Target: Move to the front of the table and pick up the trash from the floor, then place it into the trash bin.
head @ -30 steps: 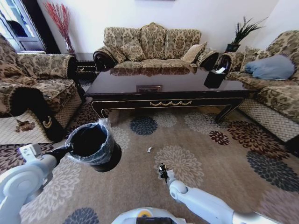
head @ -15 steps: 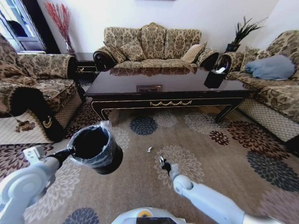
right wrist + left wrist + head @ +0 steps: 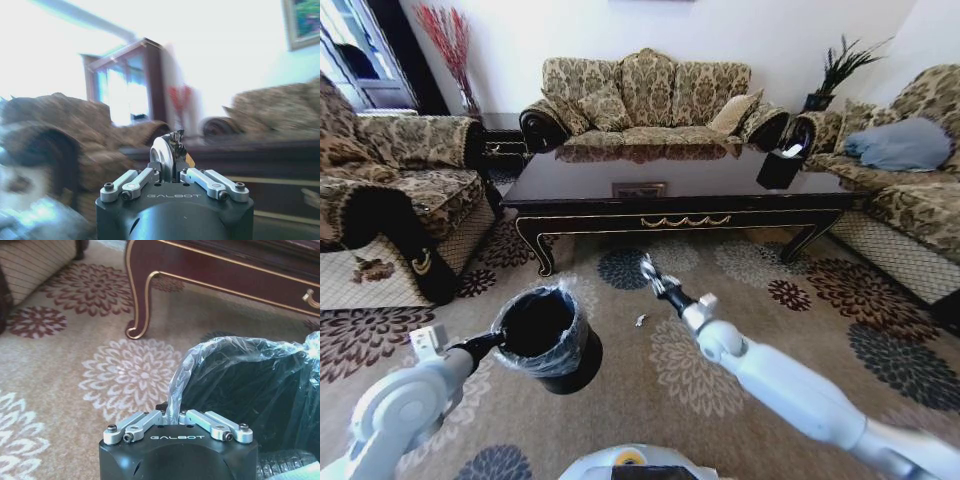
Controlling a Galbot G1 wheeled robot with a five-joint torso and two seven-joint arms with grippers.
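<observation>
My left gripper (image 3: 492,343) is shut on the rim of the trash bin (image 3: 546,338), a black bucket lined with a thin plastic bag, and holds it above the carpet at the lower left. The left wrist view shows the gripper (image 3: 173,413) clamped on the bag-covered rim of the trash bin (image 3: 250,385). My right gripper (image 3: 654,279) is raised over the carpet, right of the bin, shut on a shiny crumpled wrapper (image 3: 647,266). The same wrapper (image 3: 168,152) sits between its fingers in the right wrist view. A tiny white scrap (image 3: 640,321) lies on the carpet. The table (image 3: 670,200) stands just beyond.
Sofas surround the table: one behind it (image 3: 645,100), one at the left (image 3: 400,190), one at the right (image 3: 900,180). A black angular container (image 3: 778,168) sits on the table's right end. The patterned carpet (image 3: 800,320) is open to the right.
My right arm rose from near the floor and swung up and forward with the wrapper in its gripper. The left arm carried the bin a little to the right.
</observation>
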